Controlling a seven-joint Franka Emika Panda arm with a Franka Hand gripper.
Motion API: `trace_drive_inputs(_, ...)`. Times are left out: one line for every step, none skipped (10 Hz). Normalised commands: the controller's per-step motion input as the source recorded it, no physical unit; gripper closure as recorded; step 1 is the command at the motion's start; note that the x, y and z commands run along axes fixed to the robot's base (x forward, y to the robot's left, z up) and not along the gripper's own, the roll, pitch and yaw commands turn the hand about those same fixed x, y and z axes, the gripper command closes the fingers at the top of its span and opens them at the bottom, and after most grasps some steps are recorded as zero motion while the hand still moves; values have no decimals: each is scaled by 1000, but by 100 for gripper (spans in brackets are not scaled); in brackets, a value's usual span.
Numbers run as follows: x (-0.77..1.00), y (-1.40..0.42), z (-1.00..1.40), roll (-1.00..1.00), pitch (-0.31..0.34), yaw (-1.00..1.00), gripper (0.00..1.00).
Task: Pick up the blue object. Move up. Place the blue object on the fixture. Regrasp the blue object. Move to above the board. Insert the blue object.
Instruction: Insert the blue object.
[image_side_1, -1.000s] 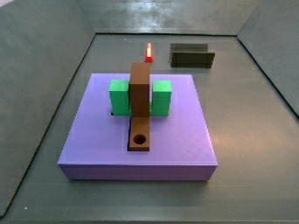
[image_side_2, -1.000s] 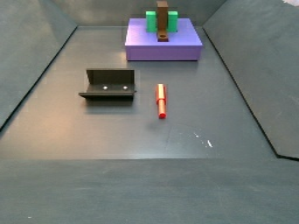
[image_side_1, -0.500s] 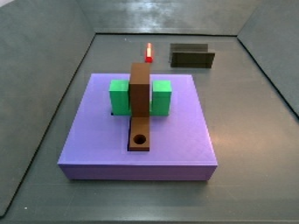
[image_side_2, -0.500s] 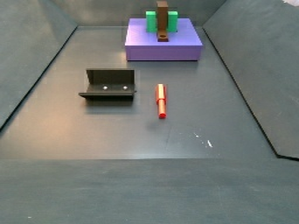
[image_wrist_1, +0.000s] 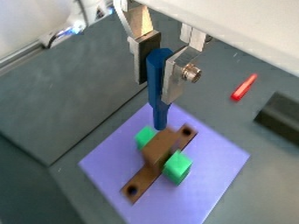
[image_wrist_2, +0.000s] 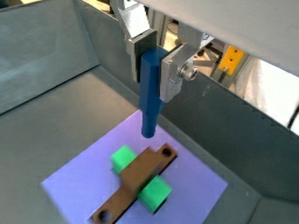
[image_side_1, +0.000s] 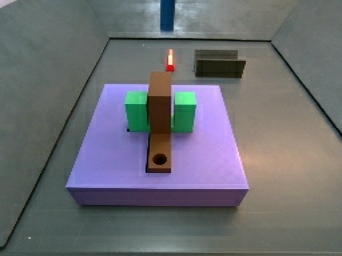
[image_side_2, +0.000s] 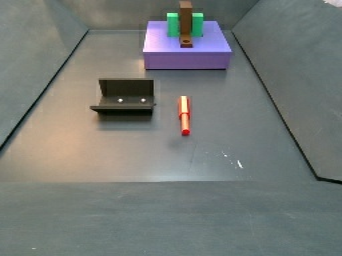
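Note:
My gripper (image_wrist_1: 156, 70) is shut on the blue peg (image_wrist_1: 156, 98), which hangs upright between the silver fingers in both wrist views (image_wrist_2: 151, 101). It hovers above the lavender board (image_wrist_1: 218, 163), over the brown bar (image_wrist_1: 158, 163) and the green blocks (image_wrist_1: 177, 169). In a side view only the peg's lower end (image_side_1: 166, 12) shows at the top edge, high behind the board (image_side_1: 201, 160); the gripper itself is out of view there. The bar has a round hole (image_side_1: 160, 159) at each end. The fixture (image_side_1: 221, 65) stands on the floor behind the board and shows in the side view (image_side_2: 123, 97).
A red peg (image_side_2: 185, 115) lies on the floor beside the fixture, also in a side view (image_side_1: 170, 60) and a wrist view (image_wrist_1: 243, 87). Grey walls surround the floor.
The blue peg's lower end has come into the top of a side view, where nothing showed before. Board, fixture and red peg have not moved.

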Motion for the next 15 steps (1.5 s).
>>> trace_drive_inputs(49, -966, -500, 0, -34, 123, 100)
trace_drive_inputs(0, -863, -537, -20, -59, 109, 100)
trace_drive_inputs(9, -589, -703, 107, -57, 109, 100)
trace_drive_inputs(83, -454, -746, 271, -16, 203, 100)
trace_drive_inputs(174, -374, -789, 241, -26, 137, 100)
trace_drive_inputs(154, -294, -823, 233, -26, 100, 100)
trace_drive_inputs(146, -263, -783, 267, 0, 69, 100)
trace_drive_inputs(111, -106, -683, 331, 0, 26, 100)
trace_drive_inputs(-11, 0, -557, 246, 7, 0, 100)
trace_drive_inputs(-123, 37, -426, 116, 24, 0, 100)
trace_drive_inputs(-149, 20, -314, 129, 47, 0, 100)
trace_drive_inputs(-140, 0, -180, 0, 0, 0, 100)
trace_drive_inputs(-154, 0, -140, 0, 0, 0, 100)
trace_drive_inputs(-126, 0, -120, -7, 0, 0, 100)
trace_drive_inputs(0, -37, -126, -84, 0, 0, 100)
